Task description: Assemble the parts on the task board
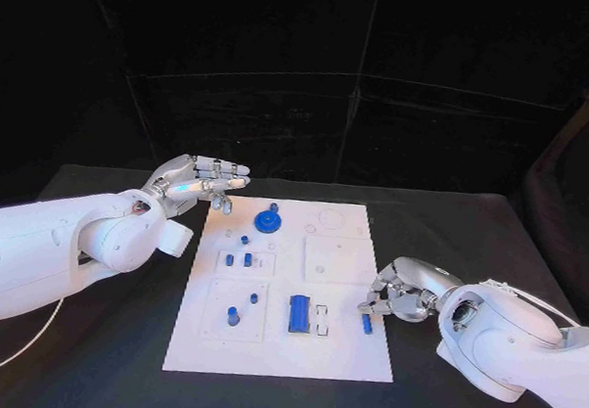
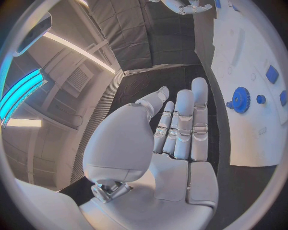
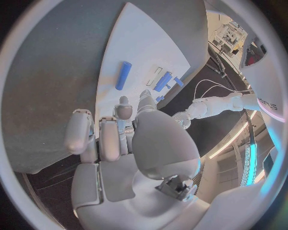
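The right hand [image 1: 396, 298] hangs at the white task board's [image 1: 328, 360] four o'clock edge, fingers bent down and holding nothing, just beside a small blue peg [image 1: 366, 323] lying flat there. I think it is about to pick that peg up, so it must drop lower and pinch it. The left hand [image 1: 198, 178] waits at ten o'clock, fingers straight and empty, near the blue gear [image 1: 267, 223].

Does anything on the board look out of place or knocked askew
One thing: a small blue rod lies loose at the task board's right edge, just by the right hand, outside the recesses. The blue gear and other parts look orderly; nothing spilled.
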`<action>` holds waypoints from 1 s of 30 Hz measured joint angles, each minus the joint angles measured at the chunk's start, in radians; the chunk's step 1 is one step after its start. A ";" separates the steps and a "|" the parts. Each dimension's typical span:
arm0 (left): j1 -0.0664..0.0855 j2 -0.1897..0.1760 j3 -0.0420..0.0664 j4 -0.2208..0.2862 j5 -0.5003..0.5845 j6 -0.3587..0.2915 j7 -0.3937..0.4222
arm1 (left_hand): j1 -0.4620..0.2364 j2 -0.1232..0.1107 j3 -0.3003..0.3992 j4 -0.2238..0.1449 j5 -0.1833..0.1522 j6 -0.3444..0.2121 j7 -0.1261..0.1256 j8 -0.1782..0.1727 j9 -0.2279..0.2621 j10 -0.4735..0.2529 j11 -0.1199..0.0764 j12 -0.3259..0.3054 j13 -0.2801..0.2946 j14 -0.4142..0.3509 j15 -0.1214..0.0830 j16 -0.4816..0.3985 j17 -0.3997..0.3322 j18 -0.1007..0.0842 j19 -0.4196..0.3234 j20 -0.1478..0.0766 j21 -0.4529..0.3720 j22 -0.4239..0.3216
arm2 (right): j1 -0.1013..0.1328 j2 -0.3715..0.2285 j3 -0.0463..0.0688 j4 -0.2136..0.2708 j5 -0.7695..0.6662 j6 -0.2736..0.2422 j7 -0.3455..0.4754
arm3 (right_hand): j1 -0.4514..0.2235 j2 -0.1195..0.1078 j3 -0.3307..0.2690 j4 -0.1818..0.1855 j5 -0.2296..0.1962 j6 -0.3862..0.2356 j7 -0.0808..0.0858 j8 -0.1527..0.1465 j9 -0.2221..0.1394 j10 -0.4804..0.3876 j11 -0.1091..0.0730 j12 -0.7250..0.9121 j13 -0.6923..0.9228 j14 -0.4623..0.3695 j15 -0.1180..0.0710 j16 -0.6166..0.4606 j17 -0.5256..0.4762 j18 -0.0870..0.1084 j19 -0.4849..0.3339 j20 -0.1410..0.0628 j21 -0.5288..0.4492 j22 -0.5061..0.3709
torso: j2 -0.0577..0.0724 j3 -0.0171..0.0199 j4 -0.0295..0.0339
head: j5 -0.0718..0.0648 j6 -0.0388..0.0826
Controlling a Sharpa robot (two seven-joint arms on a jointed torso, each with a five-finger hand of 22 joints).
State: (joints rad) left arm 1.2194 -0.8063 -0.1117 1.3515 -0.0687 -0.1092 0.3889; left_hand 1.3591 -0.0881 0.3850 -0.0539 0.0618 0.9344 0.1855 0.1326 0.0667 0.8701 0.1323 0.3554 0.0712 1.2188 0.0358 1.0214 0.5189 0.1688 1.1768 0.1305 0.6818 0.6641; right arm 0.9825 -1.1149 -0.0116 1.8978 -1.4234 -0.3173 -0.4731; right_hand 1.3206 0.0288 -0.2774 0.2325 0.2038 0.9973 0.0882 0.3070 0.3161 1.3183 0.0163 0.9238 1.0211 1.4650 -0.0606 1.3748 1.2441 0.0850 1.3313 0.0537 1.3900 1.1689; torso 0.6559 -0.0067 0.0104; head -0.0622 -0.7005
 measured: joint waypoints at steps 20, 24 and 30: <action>-0.001 0.000 -0.004 0.002 0.000 0.001 -0.001 | 0.000 0.000 0.000 0.000 0.000 0.000 0.000 0.000 0.000 0.000 0.000 0.000 0.000 0.000 0.000 0.000 0.000 0.000 0.000 0.000 0.000 0.000 | -0.001 0.047 -0.001 -0.051 -0.087 0.090 -0.076 | -0.014 -0.014 -0.017 0.017 0.005 0.002 -0.002 0.000 0.000 -0.004 -0.004 -0.012 -0.005 0.000 0.000 -0.007 -0.010 0.000 -0.003 0.003 -0.005 -0.011 | 0.000 0.0012 -0.0006 | -0.005 -0.001; -0.001 0.000 -0.005 0.002 0.000 0.001 -0.001 | 0.000 0.000 0.000 0.000 0.000 0.000 0.000 0.000 0.000 0.000 0.000 0.000 0.000 0.000 0.000 0.000 0.000 0.000 0.000 0.000 0.000 0.000 | -0.002 0.059 -0.001 -0.060 -0.096 0.105 -0.079 | -0.014 -0.014 -0.017 0.017 0.006 0.009 -0.003 0.000 0.002 -0.004 -0.004 -0.012 -0.005 0.000 0.000 -0.007 -0.010 0.000 -0.003 0.003 -0.005 -0.012 | 0.000 0.0014 -0.0006 | -0.004 -0.002; -0.001 -0.001 -0.005 0.002 0.000 0.002 -0.001 | 0.000 0.000 0.000 0.000 0.000 0.000 0.000 0.000 0.000 0.000 0.000 0.000 0.000 0.000 0.000 0.000 0.000 0.000 0.000 0.000 0.000 0.000 | -0.001 0.075 0.000 -0.065 -0.110 0.129 -0.081 | 0.022 -0.018 -0.011 0.011 0.010 0.021 -0.005 -0.003 0.009 -0.004 -0.004 -0.012 -0.003 0.000 0.000 -0.007 -0.009 0.000 -0.007 0.000 -0.005 -0.012 | -0.001 0.0014 -0.0006 | -0.003 -0.005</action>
State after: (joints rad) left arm 1.2185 -0.8070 -0.1166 1.3536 -0.0687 -0.1074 0.3881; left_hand 1.3592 -0.0881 0.3850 -0.0539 0.0618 0.9344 0.1855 0.1326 0.0667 0.8701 0.1323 0.3554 0.0714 1.2188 0.0358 1.0214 0.5189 0.1688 1.1768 0.1305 0.6818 0.6642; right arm 0.9811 -1.0400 -0.0115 1.8324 -1.5338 -0.1883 -0.5536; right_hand 1.3427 0.0112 -0.2887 0.2439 0.2136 1.0181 0.0828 0.3044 0.3247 1.3146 0.0126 0.9117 1.0185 1.4649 -0.0607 1.3682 1.2348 0.0852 1.3240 0.0532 1.3850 1.1567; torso 0.6551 -0.0053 0.0098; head -0.0653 -0.7060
